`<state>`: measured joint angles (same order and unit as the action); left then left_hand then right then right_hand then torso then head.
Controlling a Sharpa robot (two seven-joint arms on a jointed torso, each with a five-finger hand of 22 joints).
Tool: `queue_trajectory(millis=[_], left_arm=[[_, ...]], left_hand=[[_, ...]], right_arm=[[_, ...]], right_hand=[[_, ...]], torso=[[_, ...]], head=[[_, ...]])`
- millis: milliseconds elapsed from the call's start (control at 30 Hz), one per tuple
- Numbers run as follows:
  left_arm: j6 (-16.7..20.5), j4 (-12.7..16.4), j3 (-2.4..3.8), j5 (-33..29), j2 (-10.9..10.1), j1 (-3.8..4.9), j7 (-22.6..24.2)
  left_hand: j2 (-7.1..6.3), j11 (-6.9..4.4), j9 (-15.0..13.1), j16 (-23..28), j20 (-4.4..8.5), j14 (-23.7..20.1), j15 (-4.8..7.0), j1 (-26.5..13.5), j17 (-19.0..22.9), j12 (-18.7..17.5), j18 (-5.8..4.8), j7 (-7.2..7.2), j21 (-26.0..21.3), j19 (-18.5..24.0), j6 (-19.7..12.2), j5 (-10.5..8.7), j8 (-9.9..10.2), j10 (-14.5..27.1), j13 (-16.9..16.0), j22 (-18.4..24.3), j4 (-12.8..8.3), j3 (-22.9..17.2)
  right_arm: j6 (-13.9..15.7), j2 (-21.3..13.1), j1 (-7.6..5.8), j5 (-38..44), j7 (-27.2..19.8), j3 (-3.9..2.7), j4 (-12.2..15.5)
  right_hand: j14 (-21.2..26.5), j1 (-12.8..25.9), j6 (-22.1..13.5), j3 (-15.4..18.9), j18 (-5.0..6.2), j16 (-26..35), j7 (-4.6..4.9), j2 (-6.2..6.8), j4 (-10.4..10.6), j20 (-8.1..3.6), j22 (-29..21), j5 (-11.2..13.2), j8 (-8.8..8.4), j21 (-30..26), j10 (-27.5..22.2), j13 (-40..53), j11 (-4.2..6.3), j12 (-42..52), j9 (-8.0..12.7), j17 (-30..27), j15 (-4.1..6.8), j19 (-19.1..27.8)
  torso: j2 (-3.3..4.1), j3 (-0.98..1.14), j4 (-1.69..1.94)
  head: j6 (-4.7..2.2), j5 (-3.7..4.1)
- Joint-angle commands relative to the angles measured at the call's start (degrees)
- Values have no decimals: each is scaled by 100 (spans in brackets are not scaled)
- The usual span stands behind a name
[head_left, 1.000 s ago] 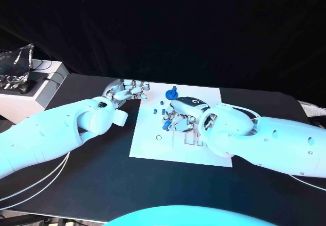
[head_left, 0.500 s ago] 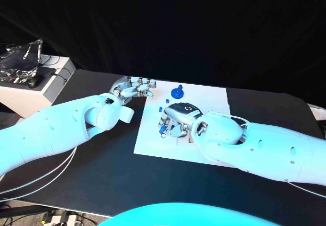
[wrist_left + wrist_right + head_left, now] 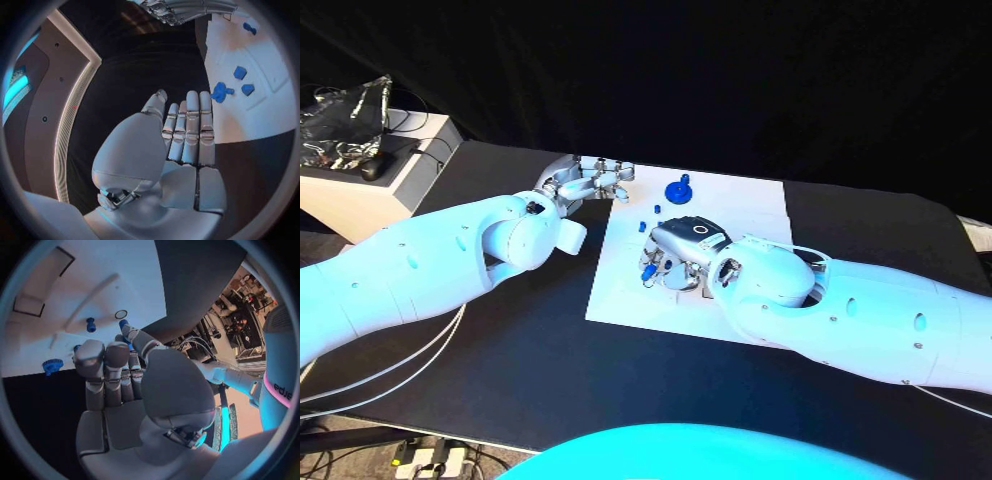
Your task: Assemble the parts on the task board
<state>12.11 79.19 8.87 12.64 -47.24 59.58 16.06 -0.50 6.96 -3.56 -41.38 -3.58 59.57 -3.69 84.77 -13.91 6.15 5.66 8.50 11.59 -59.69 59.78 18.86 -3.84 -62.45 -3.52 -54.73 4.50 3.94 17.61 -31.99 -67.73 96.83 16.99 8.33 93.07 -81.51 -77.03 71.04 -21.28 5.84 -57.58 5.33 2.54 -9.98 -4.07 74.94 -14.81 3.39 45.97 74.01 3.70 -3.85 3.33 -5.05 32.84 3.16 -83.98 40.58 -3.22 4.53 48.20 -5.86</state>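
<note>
On the white task board (image 3: 718, 200) in the middle of the black table (image 3: 516, 380), the right hand (image 3: 678, 252) hovered low over the board's centre, its fingers (image 3: 94, 365) drawn together and bent down; they pinched a small blue peg. Another small blue peg (image 3: 90, 325) stood on the board just beyond those fingertips, beside a small ring mark (image 3: 121, 314), and a blue gear (image 3: 678, 189) lay farther off near the board's far edge. The left hand (image 3: 586, 185) sat at the board's far left corner, fingers straight, close together and holding nothing, with small blue pieces (image 3: 240, 73) lying apart from it. A pale box (image 3: 365, 185) stood beyond the table's left edge.
</note>
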Motion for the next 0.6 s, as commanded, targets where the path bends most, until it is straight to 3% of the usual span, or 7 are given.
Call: queue_trajectory(millis=[33, 600], left_arm=[[-30, 11, 4, -15, 4, 1, 38], [-41, 8, 4, -13, 2, 1, 33]], left_hand=[[57, 9, -5, -28, -25, -44, 13, -4, 5, 31, -38, 11, -37, -14, 10, -14, 8, 31, -5, -5, -6, 33], [56, 11, -5, -31, -25, -48, 12, 2, 11, 34, -36, 13, -49, -20, 3, -15, 9, 37, -4, -15, -10, 36]], right_arm=[[-180, -10, 7, 132, -35, 3, 17], [-247, 4, 24, 151, -2, 18, -45]], right_hand=[[-9, 37, 47, 3, 71, -10, 34, -73, -17, -27, 559, -34, 38, 19, 397, 4, 247, 20, -7, 10, 35, -153], [-8, 36, 44, 5, 71, -9, 36, -78, -24, -26, 559, -38, 37, 19, 395, 4, 246, 20, -6, 11, 34, -151]], torso=[[-3, 1, -3], [-6, -2, 1]], head=[[23, -4], [49, -8]])
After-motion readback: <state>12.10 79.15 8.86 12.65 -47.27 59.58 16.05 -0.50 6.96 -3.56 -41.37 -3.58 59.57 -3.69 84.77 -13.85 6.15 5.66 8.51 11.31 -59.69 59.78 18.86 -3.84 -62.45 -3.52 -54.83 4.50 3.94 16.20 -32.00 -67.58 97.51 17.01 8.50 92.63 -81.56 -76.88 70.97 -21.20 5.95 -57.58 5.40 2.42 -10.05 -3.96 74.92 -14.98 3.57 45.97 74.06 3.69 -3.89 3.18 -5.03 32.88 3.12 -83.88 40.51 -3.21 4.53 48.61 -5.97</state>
